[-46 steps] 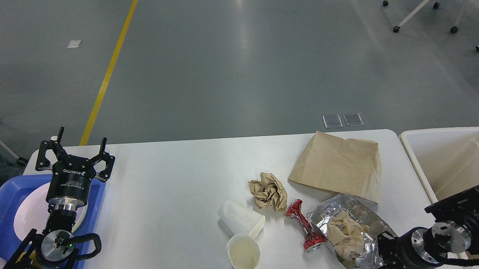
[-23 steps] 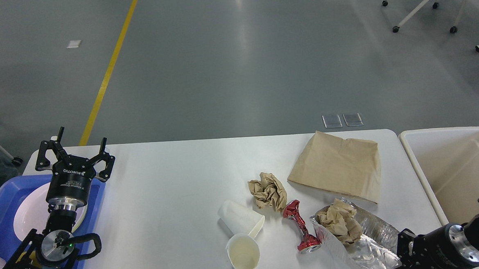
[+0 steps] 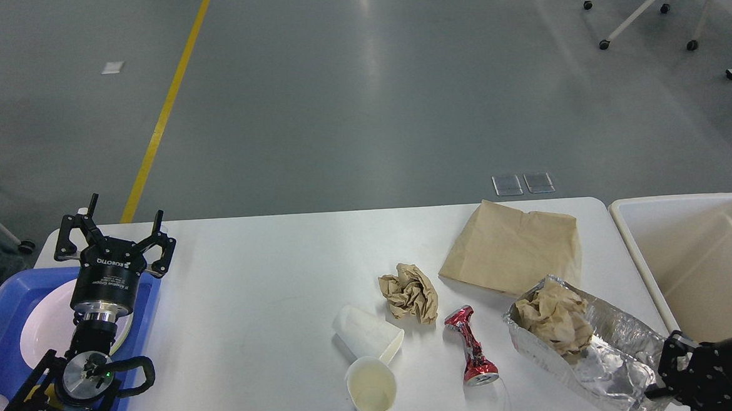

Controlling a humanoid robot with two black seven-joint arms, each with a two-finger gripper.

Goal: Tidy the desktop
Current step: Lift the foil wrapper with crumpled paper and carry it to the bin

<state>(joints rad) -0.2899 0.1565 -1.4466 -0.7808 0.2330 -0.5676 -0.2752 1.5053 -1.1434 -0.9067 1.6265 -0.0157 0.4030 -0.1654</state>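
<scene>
Head view: foil tray (image 3: 599,359) near desktop (image 3: 271,310) edge

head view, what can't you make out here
- Right gripper: dark and against the foil bag, so open or shut on it is unclear.
- Plate in the blue tray: partly hidden by the left arm.
- Bin: cut off by the right edge.

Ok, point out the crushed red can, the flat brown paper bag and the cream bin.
Crushed red can (image 3: 471,348), head view, its twisted middle.
Flat brown paper bag (image 3: 513,245), head view, its centre.
Cream rectangular bin (image 3: 632,241), head view, its left rim.
</scene>
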